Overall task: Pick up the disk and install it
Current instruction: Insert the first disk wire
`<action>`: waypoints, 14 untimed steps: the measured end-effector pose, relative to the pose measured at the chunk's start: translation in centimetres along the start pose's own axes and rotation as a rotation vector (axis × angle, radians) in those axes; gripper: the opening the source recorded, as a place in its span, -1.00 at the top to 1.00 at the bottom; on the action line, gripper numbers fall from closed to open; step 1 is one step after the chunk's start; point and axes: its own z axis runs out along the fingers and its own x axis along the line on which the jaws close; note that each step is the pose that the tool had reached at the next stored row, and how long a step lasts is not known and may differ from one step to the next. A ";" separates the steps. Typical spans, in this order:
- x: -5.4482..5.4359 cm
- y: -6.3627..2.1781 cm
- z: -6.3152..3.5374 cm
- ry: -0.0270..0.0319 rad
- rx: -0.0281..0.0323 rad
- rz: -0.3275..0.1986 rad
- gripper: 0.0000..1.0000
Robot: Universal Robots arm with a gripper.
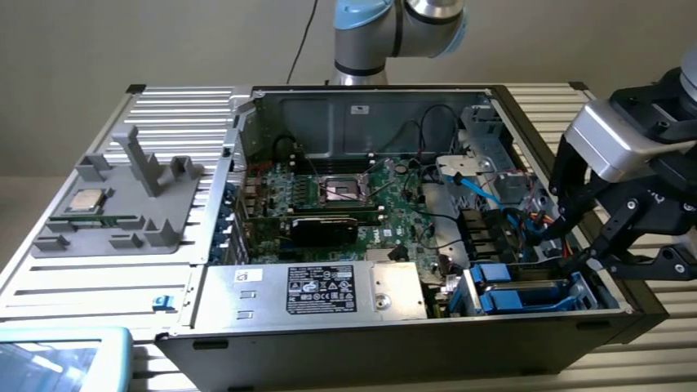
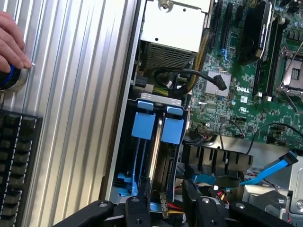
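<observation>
The disk (image 1: pixel 536 299), with its blue plastic bracket, sits in the drive bay at the open computer case's corner, on the exterior view's right. In the wrist view the disk (image 2: pixel 155 146) runs lengthwise from two blue tabs toward the camera. My gripper (image 1: pixel 575 260) hangs over the bay's end at the case wall. My gripper (image 2: pixel 164 209) reaches down on both sides of the disk's cable end. One black finger lies along each blue rail, so the gripper is shut on the disk. The contact itself is partly hidden.
A silver power supply (image 1: pixel 326 290) with a black label lies beside the bay, and the motherboard (image 1: pixel 348 204) lies behind it. A blue cable (image 1: pixel 479 189) and other wires cross near the bay. A CPU chip (image 1: pixel 87 200) rests on a grey fixture. A hand (image 2: pixel 12 40) touches a blue-ringed knob (image 2: pixel 8 79) above a keyboard (image 2: pixel 16 161).
</observation>
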 end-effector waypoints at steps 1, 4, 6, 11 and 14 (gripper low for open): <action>0.0 0.00 0.01 -0.0009 -0.0014 -0.015 0.19; 0.1 0.01 0.07 -0.0085 -0.0009 -0.043 0.19; 0.3 0.03 0.19 -0.0103 0.0010 -0.050 0.19; 0.8 0.13 0.71 -0.0133 0.0030 -0.064 0.19; 0.9 0.13 1.05 -0.0131 0.0021 -0.083 0.19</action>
